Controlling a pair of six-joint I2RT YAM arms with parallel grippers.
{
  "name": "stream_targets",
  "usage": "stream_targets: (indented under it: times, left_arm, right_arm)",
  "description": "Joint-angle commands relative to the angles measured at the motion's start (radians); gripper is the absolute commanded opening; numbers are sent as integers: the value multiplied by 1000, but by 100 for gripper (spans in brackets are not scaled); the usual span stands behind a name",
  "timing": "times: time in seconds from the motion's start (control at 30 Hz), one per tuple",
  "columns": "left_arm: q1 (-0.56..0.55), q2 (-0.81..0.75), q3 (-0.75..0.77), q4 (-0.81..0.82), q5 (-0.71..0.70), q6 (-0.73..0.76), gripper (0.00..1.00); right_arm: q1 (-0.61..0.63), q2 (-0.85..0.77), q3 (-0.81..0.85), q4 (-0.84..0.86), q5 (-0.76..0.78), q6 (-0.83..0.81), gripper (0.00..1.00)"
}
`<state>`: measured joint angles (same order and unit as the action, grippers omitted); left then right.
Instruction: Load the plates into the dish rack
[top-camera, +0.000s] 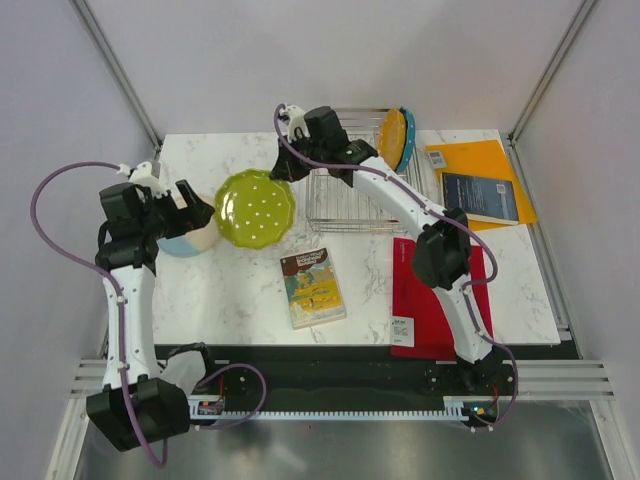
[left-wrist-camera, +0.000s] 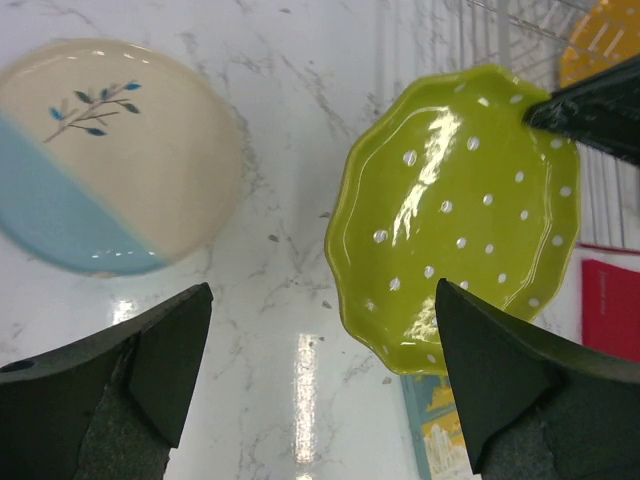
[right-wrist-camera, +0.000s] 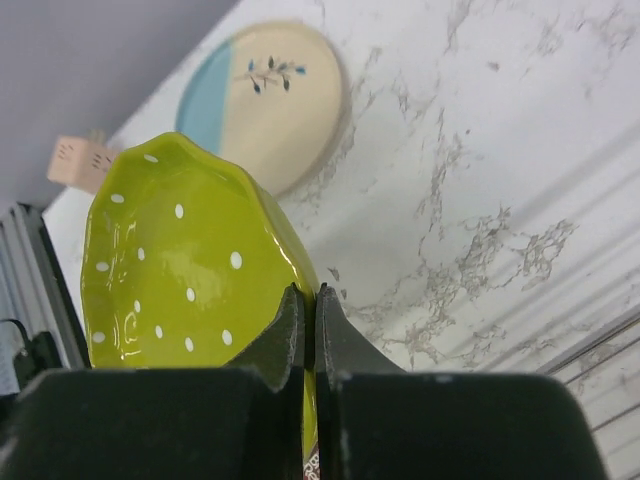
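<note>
A lime green plate with white dots is off the table, tilted, between the two arms. My right gripper is shut on its rim. My left gripper is open just left of that plate, nothing between its fingers. The cream-and-pale-blue plate lies on the marble below the left gripper. An orange-yellow plate and a teal one stand upright at the far right end of the silver wire dish rack.
An illustrated book lies in the middle of the marble table. A red folder lies under the right arm. An orange folder with a dark booklet lies right of the rack.
</note>
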<state>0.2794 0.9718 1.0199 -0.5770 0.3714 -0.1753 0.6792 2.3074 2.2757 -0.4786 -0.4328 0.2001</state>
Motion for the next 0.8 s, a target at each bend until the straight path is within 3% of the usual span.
stream_targets:
  times: [0.0,0.33,0.43,0.5,0.77]
  left_arm:
    - [3,82,-12,92,207,-24,97]
    - [3,189,-24,187,428,-88,91]
    - [3,203,-46,216,513,-101,77]
    - [1,217,-47,221,555,-107,64]
    - [3,255,-60,226,635,-124,53]
  right_arm:
    - [-6,-157,-25,123,-112,140,0]
    - [-9,-190,-64,129,-121,137,0]
    - [-6,-190,-67,132,-119,137,0]
    - [-1,-189,-68,135,-118,134,0]
    - [19,-169,-58,152,-123,136,0]
